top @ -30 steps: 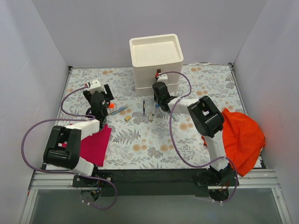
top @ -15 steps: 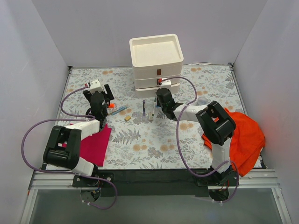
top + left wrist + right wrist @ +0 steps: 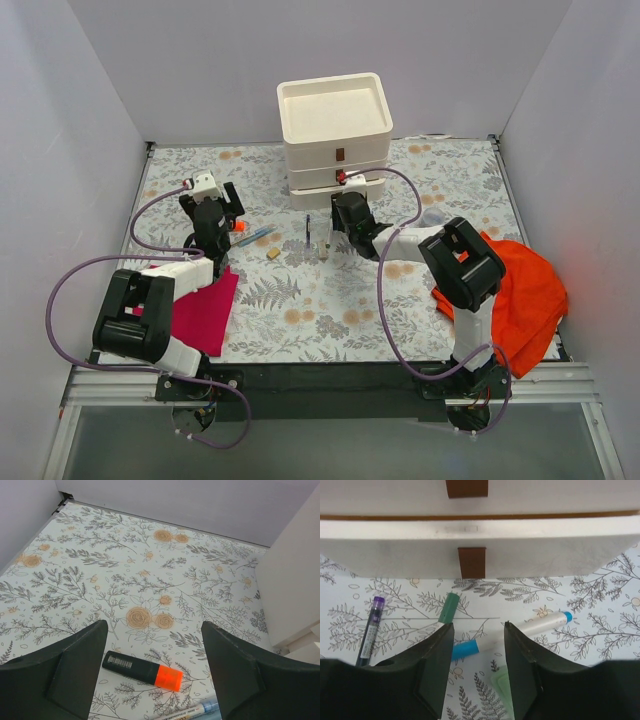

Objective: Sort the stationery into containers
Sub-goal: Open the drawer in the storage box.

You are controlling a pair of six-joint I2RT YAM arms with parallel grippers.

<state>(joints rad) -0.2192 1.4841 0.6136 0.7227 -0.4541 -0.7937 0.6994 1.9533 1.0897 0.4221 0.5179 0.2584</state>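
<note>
Backed off since a second ago, the right gripper (image 3: 478,632) is held open and empty. Just ahead a blue-capped marker (image 3: 520,632), teal pen (image 3: 449,609) and purple pen (image 3: 371,630) are seen, and beyond them the bottom drawer (image 3: 470,542), now pulled slightly out. The left gripper (image 3: 154,630) is also spread empty, with an orange-capped marker (image 3: 142,668) lying on the table well below its fingers.

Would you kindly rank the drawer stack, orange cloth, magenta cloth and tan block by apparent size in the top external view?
1. Drawer stack and orange cloth: too alike to rank, and the right arm covers part of the cloth.
2. Magenta cloth.
3. Tan block.
</note>
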